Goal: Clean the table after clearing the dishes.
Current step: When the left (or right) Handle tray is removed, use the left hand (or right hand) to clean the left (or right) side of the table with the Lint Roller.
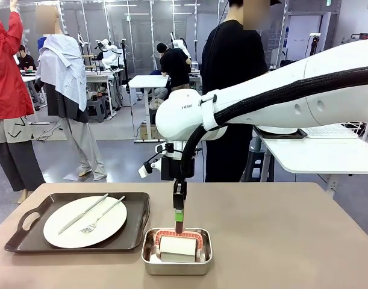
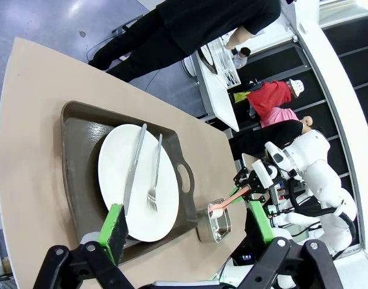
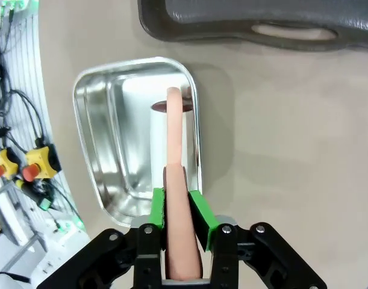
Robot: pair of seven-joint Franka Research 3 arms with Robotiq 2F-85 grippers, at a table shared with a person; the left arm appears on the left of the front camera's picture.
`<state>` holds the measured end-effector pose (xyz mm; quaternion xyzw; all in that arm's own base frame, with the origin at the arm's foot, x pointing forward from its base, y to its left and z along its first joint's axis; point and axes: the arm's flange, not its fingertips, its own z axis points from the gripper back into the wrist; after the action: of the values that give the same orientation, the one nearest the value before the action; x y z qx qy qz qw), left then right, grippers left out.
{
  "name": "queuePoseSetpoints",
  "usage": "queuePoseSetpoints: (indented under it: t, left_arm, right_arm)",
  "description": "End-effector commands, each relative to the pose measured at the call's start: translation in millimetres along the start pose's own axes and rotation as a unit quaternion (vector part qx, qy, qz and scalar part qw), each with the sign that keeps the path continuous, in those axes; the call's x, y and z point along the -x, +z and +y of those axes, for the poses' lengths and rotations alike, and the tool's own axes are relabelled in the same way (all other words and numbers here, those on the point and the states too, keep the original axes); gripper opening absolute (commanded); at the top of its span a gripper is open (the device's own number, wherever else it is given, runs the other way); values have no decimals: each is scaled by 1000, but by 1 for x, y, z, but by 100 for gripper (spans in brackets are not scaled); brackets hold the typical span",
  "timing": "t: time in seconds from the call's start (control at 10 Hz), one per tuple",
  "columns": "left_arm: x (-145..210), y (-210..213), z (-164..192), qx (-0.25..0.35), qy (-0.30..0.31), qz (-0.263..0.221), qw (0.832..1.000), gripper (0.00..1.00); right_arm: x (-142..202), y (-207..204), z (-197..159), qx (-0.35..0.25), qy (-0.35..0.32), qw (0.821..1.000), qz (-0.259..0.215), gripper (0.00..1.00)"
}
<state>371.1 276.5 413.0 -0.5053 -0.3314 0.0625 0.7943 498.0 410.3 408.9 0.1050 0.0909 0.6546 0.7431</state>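
A beige worktop (image 1: pixel 280 241) seen from the robot's side, with a person (image 1: pixel 232 72) in black standing at its far edge.

On the left part lies a dark brown tray (image 1: pixel 138 208). Its cut-out handle is near the worktop's left edge. On the tray sits a round white plate (image 1: pixel 63 232), with a silver knife (image 1: pixel 82 214) and fork (image 1: pixel 102 218) laid side by side across it.

Just beside the tray's near right corner, close to the worktop's near edge, is a small steel tin (image 1: pixel 174 266). In it stands a pink-handled tool (image 1: pixel 177 245) with a white body.

The right arm reaches in from the right and across the middle. Its right pincer (image 1: pixel 179 220) points straight down over the tin, with the green pads clenched on the tool's pink handle. The right wrist view shows the handle running between the pads and down into the tin, clear of its walls.

The left pincer (image 2: pixel 185 217) is held nearly level, out of the front view, with its jaws released and nothing between them.

From the tin to the right edge runs a broad stretch of bare surface. Beyond the far right corner stands a smaller white table (image 1: pixel 316 153).
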Motion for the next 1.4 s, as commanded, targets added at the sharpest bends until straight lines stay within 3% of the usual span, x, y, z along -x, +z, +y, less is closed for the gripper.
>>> queuePoseSetpoints:
  t: [0.0,0.3,0.4,0.5,0.7,0.9,1.0,1.1,1.3]
  left_arm:
    - [-2,3,0,1,-2,1,1000,100]
    - [-2,3,0,1,-2,1,1000,100]
    - [-2,3,0,1,-2,1,1000,100]
    - [-2,3,0,1,-2,1,1000,100]
    - [-2,3,0,1,-2,1,1000,100]
    - [-2,3,0,1,-2,1,1000,100]
    - [-2,3,0,1,-2,1,1000,100]
    - [-2,3,0,1,-2,1,1000,100]
    - [-2,3,0,1,-2,1,1000,100]
  right_arm:
    - [33,50,32,37,-78,996,-24,8]
    - [88,104,56,58,-221,964,-136,8]
    - [111,110,50,70,-314,931,-172,8]
    - [142,112,43,59,-417,879,-226,8]
    - [193,102,33,24,-522,793,-313,8]
    - [223,89,23,5,-554,748,-365,8]
    - [224,89,18,-3,-503,767,-398,8]
    - [230,101,7,-7,-534,785,-312,8]
    - [230,101,7,-7,-534,785,-312,8]
